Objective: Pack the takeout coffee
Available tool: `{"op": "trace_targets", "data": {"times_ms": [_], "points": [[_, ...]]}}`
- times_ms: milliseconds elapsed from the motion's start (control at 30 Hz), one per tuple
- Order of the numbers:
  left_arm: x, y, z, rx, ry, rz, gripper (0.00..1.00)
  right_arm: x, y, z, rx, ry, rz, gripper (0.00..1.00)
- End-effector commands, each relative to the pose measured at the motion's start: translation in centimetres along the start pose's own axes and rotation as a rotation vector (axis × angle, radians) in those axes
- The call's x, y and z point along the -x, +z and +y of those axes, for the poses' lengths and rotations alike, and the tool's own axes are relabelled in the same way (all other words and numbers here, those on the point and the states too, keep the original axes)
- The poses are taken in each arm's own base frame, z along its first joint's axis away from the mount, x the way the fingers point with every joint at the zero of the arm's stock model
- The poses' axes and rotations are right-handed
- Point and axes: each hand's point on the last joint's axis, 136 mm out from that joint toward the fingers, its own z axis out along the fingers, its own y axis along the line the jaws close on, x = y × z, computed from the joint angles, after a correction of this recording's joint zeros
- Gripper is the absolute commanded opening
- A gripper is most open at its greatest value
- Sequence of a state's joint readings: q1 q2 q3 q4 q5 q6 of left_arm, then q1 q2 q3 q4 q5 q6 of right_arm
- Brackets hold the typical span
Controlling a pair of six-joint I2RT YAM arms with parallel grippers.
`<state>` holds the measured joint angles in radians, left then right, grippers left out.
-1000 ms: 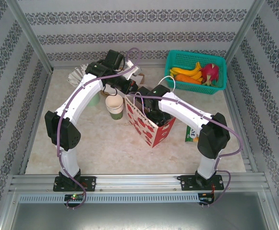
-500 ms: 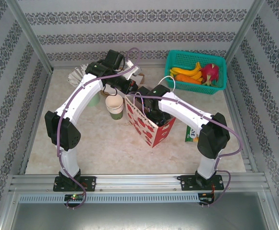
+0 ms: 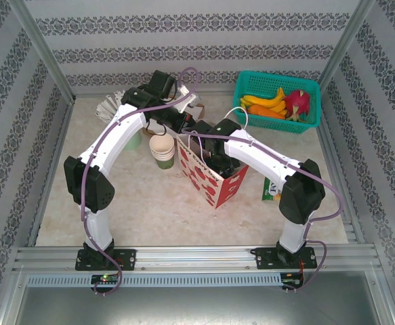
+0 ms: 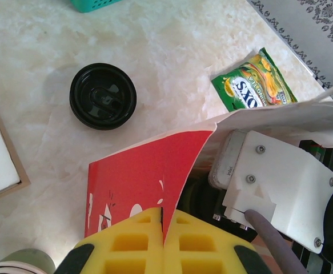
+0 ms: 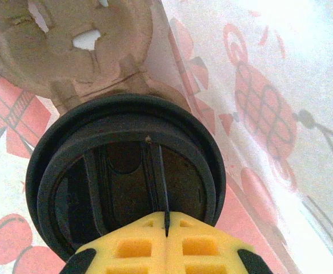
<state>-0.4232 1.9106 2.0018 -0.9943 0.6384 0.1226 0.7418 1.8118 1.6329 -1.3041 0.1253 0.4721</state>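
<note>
1. Top view.
   - Two white arms, both bent in toward mid-table.
   - One red-and-white paper bag (image 3: pixel 214 177), upright, mouth open.
   - Left gripper (image 3: pixel 183 130) at the bag's far-left top edge.
   - Right gripper (image 3: pixel 212 154) down inside the bag mouth.
   - Cannot tell from up here whether either is open or closed.
   - One stack of cream paper cups (image 3: pixel 162 150) just left of the bag; number in the stack unclear.
   - One pale green cup (image 3: pixel 133 140), partly behind the left arm.
   - One teal basket (image 3: pixel 251 84) at far right, with bananas and one pink dragon fruit (image 3: pixel 297 101) inside.
   - One green snack packet (image 3: pixel 270 188) right of the bag, partly under the right arm.

2. Left wrist view.
   - Two yellow fingers (image 4: pixel 132 245) pressed together, with the bag's red top edge pinched between them.
   - One black lid (image 4: pixel 103 96) on the table beyond the bag, apart from it. Seen at a slant, lying flat with no cup beneath.
   - Same single snack packet further right.
   - Right arm's white wrist housing (image 4: pixel 275 182) sitting in the bag mouth.

3. Right wrist view.
   - Two yellow pads (image 5: pixel 132 251) closed to a thin seam at the near rim of a second black lid (image 5: pixel 126 165), the rim apparently nipped between them.
   - This lid is inside the bag, with printed red-and-white walls around it.
   - One brown cardboard carrier (image 5: pixel 69 45) just beyond it, touching.
   - Lids counted: two, one on the table and one in the bag.
</note>
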Motion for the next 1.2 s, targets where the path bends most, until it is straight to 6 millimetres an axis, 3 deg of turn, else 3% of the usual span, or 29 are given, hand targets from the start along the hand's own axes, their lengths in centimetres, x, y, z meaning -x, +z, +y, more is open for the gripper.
{"op": "trace_targets", "data": {"times_ms": [0, 733, 1167], "points": [[0.4, 0.2, 0.2, -0.031, -0.004, -0.014, 0.00, 1.1, 0.5, 0.8, 0.016, -0.003, -0.010, 0.05], [0.2, 0.2, -0.1, -0.045, -0.005, -0.011, 0.00, 3.0, 0.6, 1.5, 0.033, 0.002, -0.063, 0.07], [0.5, -0.1, 0.8, 0.013, -0.007, -0.020, 0.00, 2.3, -3.6, 0.6, 0.066, 0.001, -0.138, 0.36]]}}
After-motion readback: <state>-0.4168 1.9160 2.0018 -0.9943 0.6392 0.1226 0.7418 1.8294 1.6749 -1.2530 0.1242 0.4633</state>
